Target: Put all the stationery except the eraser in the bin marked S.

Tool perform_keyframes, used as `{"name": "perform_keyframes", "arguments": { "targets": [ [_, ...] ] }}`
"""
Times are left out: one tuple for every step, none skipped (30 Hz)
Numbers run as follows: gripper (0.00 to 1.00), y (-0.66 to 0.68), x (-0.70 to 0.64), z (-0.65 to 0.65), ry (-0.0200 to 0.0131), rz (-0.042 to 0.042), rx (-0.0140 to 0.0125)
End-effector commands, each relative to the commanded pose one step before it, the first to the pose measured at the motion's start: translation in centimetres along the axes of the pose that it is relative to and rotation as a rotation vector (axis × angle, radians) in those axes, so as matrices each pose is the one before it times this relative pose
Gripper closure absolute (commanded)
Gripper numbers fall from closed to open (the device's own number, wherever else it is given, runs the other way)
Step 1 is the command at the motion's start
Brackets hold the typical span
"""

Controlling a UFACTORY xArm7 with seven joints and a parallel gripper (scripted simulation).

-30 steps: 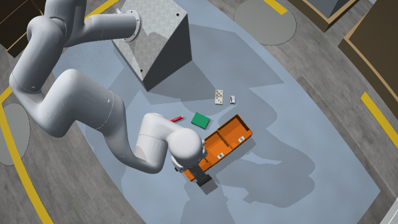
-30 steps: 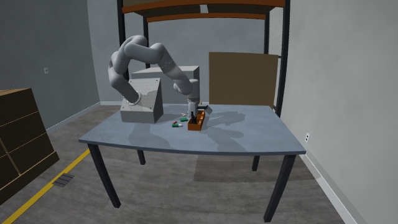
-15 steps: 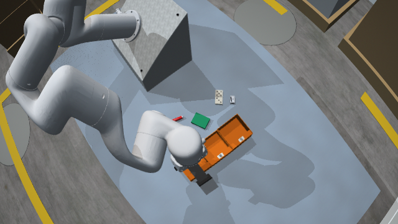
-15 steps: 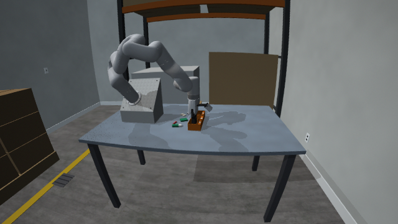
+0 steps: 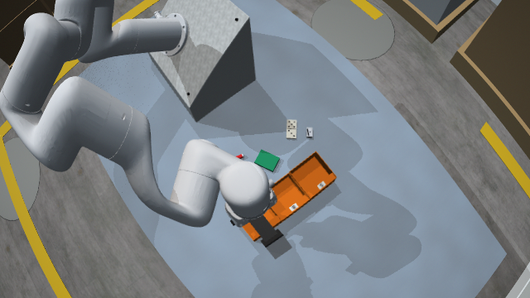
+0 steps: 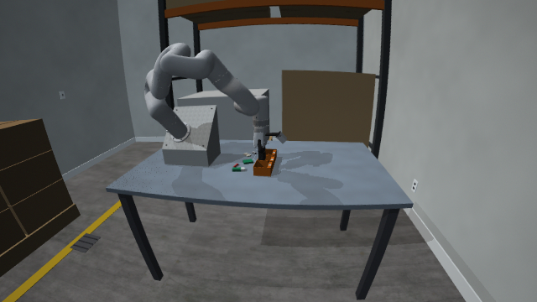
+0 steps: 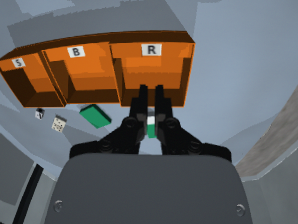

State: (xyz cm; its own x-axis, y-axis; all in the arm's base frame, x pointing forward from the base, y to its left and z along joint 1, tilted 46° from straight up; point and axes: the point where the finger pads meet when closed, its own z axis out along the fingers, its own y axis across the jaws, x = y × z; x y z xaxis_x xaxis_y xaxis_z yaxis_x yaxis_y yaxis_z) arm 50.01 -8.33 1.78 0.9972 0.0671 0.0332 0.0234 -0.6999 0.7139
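The orange three-part bin (image 5: 308, 171) (image 6: 262, 169) (image 7: 127, 72) stands on the table. Its labels read S (image 7: 19, 63), B and R in the wrist view. My gripper (image 6: 261, 157) (image 7: 151, 96) is partly open and empty, hanging over the R end; the arm hides it in the top view. A green-and-white stick (image 6: 239, 169) lies on the table left of that end and shows through the finger gap in the wrist view (image 7: 152, 128). A small red stick (image 5: 239, 156) (image 6: 236, 164) and a green pad (image 5: 267, 161) (image 6: 247, 160) (image 7: 96, 116) lie beside the bin.
A domino (image 5: 291, 128) (image 7: 59, 123) and a small white piece (image 5: 309, 132) (image 7: 40, 113) lie beyond the S end. A large grey block (image 5: 207, 50) (image 6: 190, 134) carries the arm's base. A brown board (image 6: 327, 106) stands at the table's back edge.
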Motion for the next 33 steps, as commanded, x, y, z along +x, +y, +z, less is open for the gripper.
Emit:
{"name": "perform_keyframes", "arguments": {
  "targets": [
    [0.93, -0.018, 0.052, -0.674, 0.00185, -0.00016, 0.00039],
    [0.93, 0.000, 0.000, 0.000, 0.00000, 0.00000, 0.00000],
    [0.93, -0.500, 0.012, 0.000, 0.00000, 0.00001, 0.00003],
    [0.93, -0.500, 0.012, 0.000, 0.00000, 0.00001, 0.00003],
    [0.93, 0.000, 0.000, 0.000, 0.00000, 0.00000, 0.00000],
    [0.93, 0.000, 0.000, 0.000, 0.00000, 0.00000, 0.00000],
    [0.93, -0.501, 0.013, 0.000, 0.00000, 0.00001, 0.00003],
    [0.93, -0.500, 0.012, 0.000, 0.00000, 0.00001, 0.00004],
    [0.93, -0.500, 0.012, 0.000, 0.00000, 0.00001, 0.00004],
    [0.93, -0.500, 0.012, 0.000, 0.00000, 0.00001, 0.00004],
    [0.93, -0.500, 0.012, 0.000, 0.00000, 0.00001, 0.00004],
    [0.93, -0.501, 0.013, 0.000, 0.00000, 0.00001, 0.00004],
    [0.93, -0.501, 0.013, 0.000, 0.00000, 0.00001, 0.00004],
    [0.93, -0.501, 0.013, 0.000, 0.00000, 0.00001, 0.00004],
    [0.93, -0.501, 0.013, 0.000, 0.00000, 0.00001, 0.00003],
    [0.93, -0.501, 0.013, 0.000, 0.00000, 0.00001, 0.00003],
    [0.93, -0.501, 0.013, 0.000, 0.00000, 0.00001, 0.00003],
    [0.93, -0.501, 0.013, 0.000, 0.00000, 0.00001, 0.00003],
    [0.93, -0.501, 0.013, 0.000, 0.00000, 0.00001, 0.00003],
    [0.93, -0.501, 0.013, 0.000, 0.00000, 0.00001, 0.00003],
    [0.93, -0.388, 0.011, 0.000, 0.00000, 0.00001, 0.00003],
    [0.93, 0.000, 0.000, 0.000, 0.00000, 0.00000, 0.00000],
    [0.93, 0.000, 0.000, 0.000, 0.00000, 0.00000, 0.00000],
    [0.93, -0.002, 0.005, 0.000, -0.00001, 0.00000, -0.00001],
    [0.93, 0.000, 0.001, 0.000, 0.00000, 0.00000, 0.00000],
    [0.93, 0.000, 0.001, 0.000, 0.00000, 0.00000, 0.00000],
    [0.93, 0.001, 0.000, 0.267, 0.00000, 0.00000, 0.00000],
    [0.93, 0.001, 0.000, 0.267, 0.00000, 0.00000, 0.00000],
    [0.93, 0.001, 0.000, 0.267, 0.00000, 0.00000, 0.00000],
    [0.93, 0.001, 0.000, 0.267, 0.00000, 0.00000, 0.00000],
    [0.93, 0.001, -0.001, 0.267, 0.00000, 0.00000, 0.00000],
    [0.93, 0.001, 0.000, 0.267, 0.00000, 0.00000, 0.00000],
    [0.93, 0.001, 0.000, 0.267, 0.00000, 0.00000, 0.00000]
  ]
}}
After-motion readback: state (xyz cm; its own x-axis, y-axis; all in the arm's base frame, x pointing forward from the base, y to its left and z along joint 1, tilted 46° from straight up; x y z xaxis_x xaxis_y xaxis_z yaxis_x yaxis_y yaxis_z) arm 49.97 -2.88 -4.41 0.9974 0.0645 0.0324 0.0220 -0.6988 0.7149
